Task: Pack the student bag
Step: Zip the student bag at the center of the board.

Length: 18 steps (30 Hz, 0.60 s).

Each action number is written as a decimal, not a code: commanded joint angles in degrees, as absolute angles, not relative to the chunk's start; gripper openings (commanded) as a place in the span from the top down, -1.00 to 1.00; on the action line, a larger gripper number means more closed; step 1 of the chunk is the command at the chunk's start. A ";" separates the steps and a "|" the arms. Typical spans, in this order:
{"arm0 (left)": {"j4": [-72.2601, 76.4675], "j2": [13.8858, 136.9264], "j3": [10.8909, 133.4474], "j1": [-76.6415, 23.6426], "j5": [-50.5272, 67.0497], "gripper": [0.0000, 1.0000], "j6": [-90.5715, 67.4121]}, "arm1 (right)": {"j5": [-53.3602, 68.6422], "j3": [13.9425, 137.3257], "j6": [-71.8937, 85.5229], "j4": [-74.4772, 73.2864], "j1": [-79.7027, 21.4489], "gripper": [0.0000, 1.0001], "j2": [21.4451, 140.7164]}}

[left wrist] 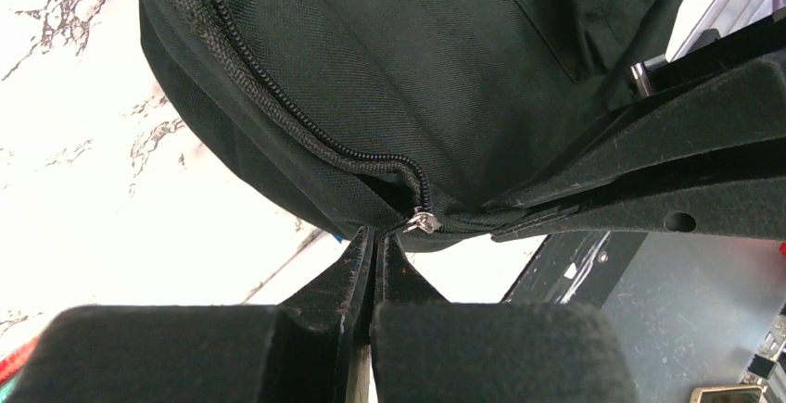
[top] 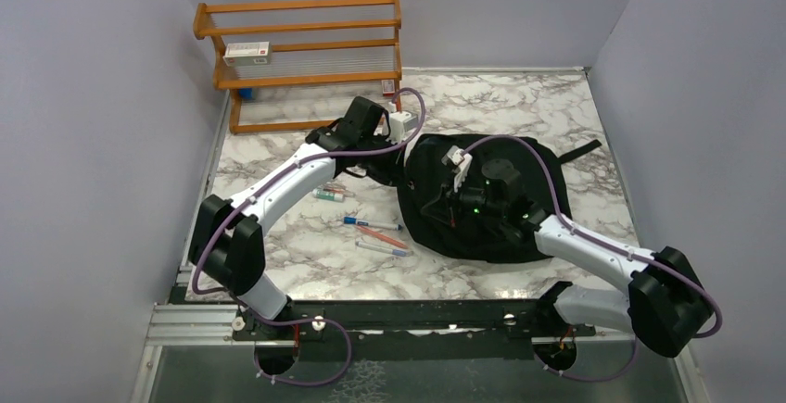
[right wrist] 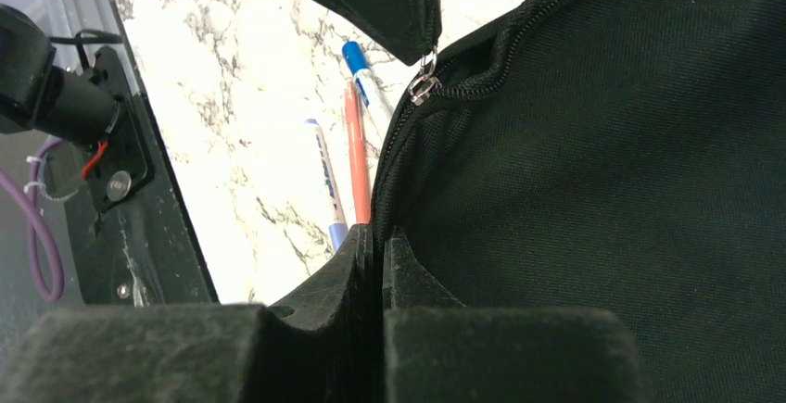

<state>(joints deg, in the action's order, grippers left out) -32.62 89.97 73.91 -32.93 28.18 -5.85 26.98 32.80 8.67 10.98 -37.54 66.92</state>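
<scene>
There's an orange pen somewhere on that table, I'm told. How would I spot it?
Find the big black backpack on the marble table. Three pens lie close together beside it, on the side of the left arm. The orange pen is the middle one, flanked by two white pens with blue ends.

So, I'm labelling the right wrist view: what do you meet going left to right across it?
Purple cable → white pen with blue tip → orange pen → large black fabric backpack.
</scene>
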 commanded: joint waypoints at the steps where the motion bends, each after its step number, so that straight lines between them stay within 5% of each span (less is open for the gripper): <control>1: -27.66 90.62 79.10 -29.36 22.18 1.00 -2.77 | 35.72 32.93 5.42 -2.70 -38.06 0.99 68.95; 18: -30.36 92.37 82.71 -30.98 19.30 1.00 1.06 | 33.58 32.60 9.71 0.99 -38.06 0.99 65.59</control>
<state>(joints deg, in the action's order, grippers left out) -36.99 94.24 80.25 -32.71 28.25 -2.15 28.73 34.44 6.17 7.14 -37.12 66.61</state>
